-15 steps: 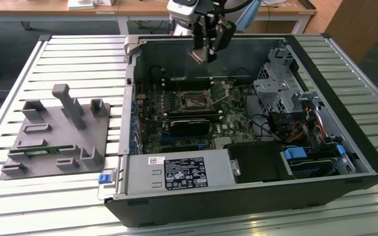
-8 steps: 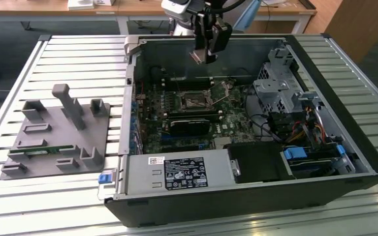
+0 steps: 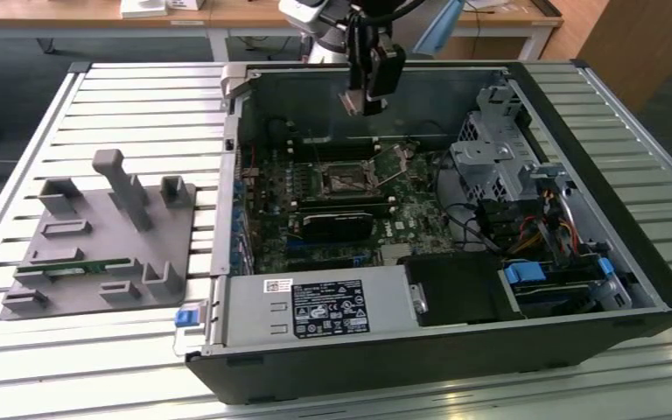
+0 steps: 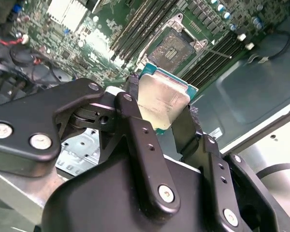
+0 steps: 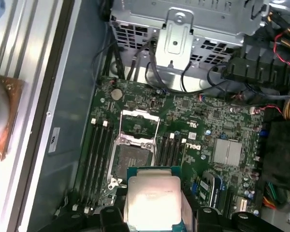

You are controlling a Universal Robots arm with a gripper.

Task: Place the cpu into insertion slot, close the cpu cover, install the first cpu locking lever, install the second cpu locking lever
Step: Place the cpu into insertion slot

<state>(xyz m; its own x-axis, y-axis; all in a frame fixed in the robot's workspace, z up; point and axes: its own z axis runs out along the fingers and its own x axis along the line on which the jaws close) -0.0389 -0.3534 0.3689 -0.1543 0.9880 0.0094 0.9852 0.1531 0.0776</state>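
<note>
My gripper (image 3: 367, 107) hangs inside the open computer case (image 3: 616, 262), near its back wall and above the motherboard. It is shut on the cpu (image 4: 162, 99), a flat square chip with a silver-grey top and green edge, also seen between the black fingers (image 4: 130, 104) in the first wrist view (image 5: 152, 200). The insertion slot (image 5: 132, 162) lies below and apart from the chip, its dark centre bare (image 4: 171, 48) (image 3: 342, 179). The cpu cover (image 5: 140, 126), a silvery frame, is swung open beside the slot.
Long memory slots (image 5: 99, 154) flank the socket. A black card (image 3: 336, 223) lies in front of it. A silver drive cage (image 3: 493, 157) and cables fill the exterior view's right. A grey fixture plate (image 3: 102, 236) sits on the slatted table (image 3: 137, 87) at the left.
</note>
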